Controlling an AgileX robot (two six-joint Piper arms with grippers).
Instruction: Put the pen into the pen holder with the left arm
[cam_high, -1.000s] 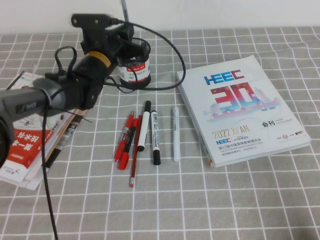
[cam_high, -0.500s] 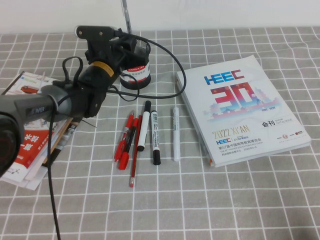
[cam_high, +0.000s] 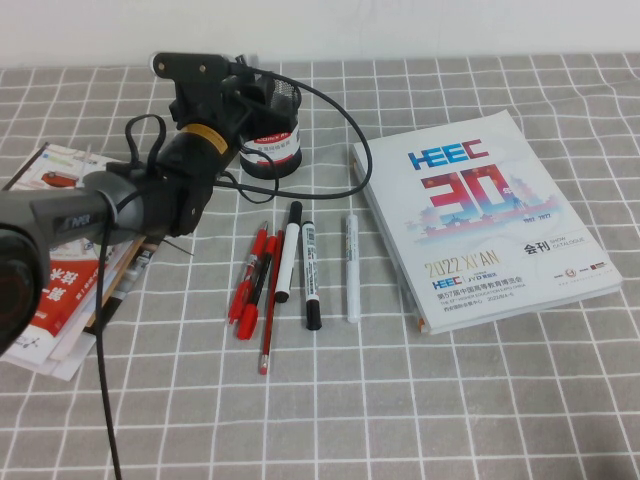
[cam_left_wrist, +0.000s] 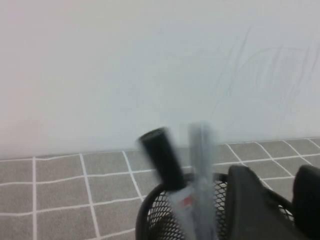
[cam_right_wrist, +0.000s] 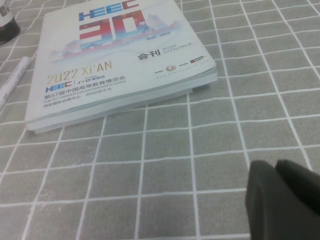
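Arm, left (cam_high: 150, 195), reaching to the mesh pen holder (cam_high: 272, 135) | left gripper (cam_left_wrist: 270, 200) at holder rim, grip state not discernible | grey translucent pen (cam_left_wrist: 202, 165) upright inside holder beside a black-capped marker (cam_left_wrist: 162, 157) | right gripper (cam_right_wrist: 285, 197) low over grid tablecloth (cam_right_wrist: 175, 165) near HEEC catalogue (cam_right_wrist: 120, 55), grip not discernible

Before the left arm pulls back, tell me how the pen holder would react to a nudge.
With the left gripper at its rim, the pen holder looks light wire mesh, so it would probably slide on the cloth. Pens leaning inside it may make it tippy. The right gripper hovers near the catalogue.
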